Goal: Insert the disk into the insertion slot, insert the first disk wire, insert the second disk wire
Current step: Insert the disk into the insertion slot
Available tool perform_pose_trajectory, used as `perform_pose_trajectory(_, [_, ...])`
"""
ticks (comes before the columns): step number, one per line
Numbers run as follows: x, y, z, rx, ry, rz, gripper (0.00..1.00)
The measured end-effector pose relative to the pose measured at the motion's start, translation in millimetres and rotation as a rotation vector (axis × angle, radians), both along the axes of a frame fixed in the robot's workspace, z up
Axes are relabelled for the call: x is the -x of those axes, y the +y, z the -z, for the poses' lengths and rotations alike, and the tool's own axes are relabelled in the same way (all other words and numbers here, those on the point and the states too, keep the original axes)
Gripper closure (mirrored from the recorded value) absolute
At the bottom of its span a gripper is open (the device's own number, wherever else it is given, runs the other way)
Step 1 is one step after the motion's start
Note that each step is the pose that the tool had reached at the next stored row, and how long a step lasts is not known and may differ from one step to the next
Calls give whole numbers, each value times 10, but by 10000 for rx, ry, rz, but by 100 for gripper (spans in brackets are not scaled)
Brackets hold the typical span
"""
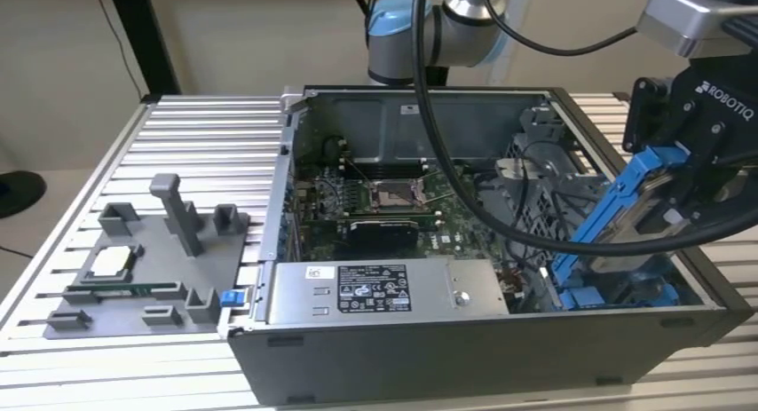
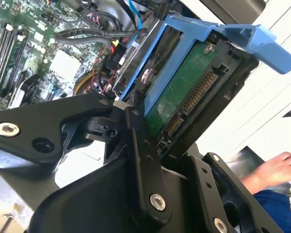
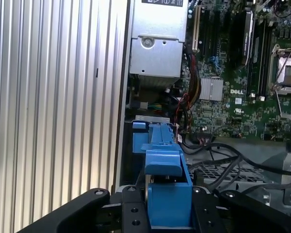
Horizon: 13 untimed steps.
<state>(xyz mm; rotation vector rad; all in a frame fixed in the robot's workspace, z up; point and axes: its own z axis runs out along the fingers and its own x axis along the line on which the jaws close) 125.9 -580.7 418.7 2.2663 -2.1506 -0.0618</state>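
Hand [image 1: 684,193] clenched on disk [image 1: 616,207], fingers [image 2: 140,155] on its flat faces. Disk hangs steeply tilted over case [image 1: 474,358], lower end aimed at corner slot [image 1: 622,291], not yet seated. Connector edge [image 2: 199,92] uppermost beside hand, probably to leave it reachable.

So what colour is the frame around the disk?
The plastic frame is bright blue, clearest in the exterior view.

**Slatted worktop carries a case and a fixture**

The silver worktop [image 1: 201,136], ribbed with long parallel grooves, bears an open dark-grey computer case [image 1: 474,362]. Just beside the case, on the exterior view's left, a grey moulded fixture [image 1: 154,269] with upright posts and pockets lies flat on the slats. Bare slats show on both sides of the case.
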Motion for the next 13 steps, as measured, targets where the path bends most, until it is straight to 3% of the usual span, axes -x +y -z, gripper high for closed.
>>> perform_pose_trajectory(13, [0, 38, 25, -44, -32, 214, 100])
